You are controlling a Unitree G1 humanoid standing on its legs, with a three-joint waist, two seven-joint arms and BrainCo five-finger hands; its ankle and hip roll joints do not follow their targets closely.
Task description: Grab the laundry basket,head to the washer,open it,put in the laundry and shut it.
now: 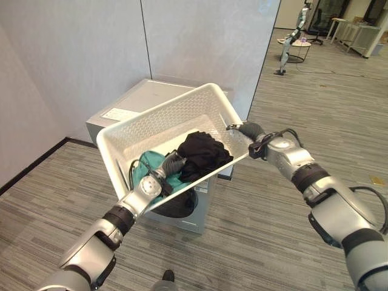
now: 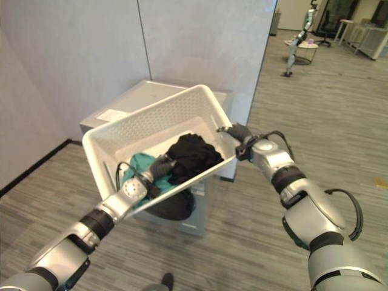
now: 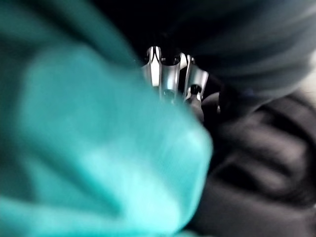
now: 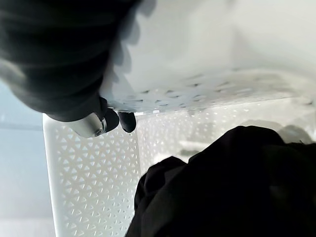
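Note:
A white perforated laundry basket (image 1: pixel 159 113) hangs tilted above a grey front-loading washer (image 1: pixel 138 97). Inside it lie a black garment (image 1: pixel 204 154) and a teal garment (image 1: pixel 144 167). My left hand (image 1: pixel 172 163) reaches into the basket between the two garments, and both cloths press close around my left hand (image 3: pixel 170 79) in its wrist view. My right hand (image 1: pixel 250 131) is curled over the basket's right rim, with a dark fingertip (image 4: pixel 126 121) hooked on the edge. Below the basket shows the washer's dark round front opening (image 1: pixel 179 206).
The washer stands against a white panelled wall (image 1: pixel 200 42) with a dark skirting at the left. Wood-pattern floor (image 1: pixel 279 242) spreads to the right and front. Far back right stand another robot (image 1: pixel 285 48) and some tables (image 1: pixel 357 33).

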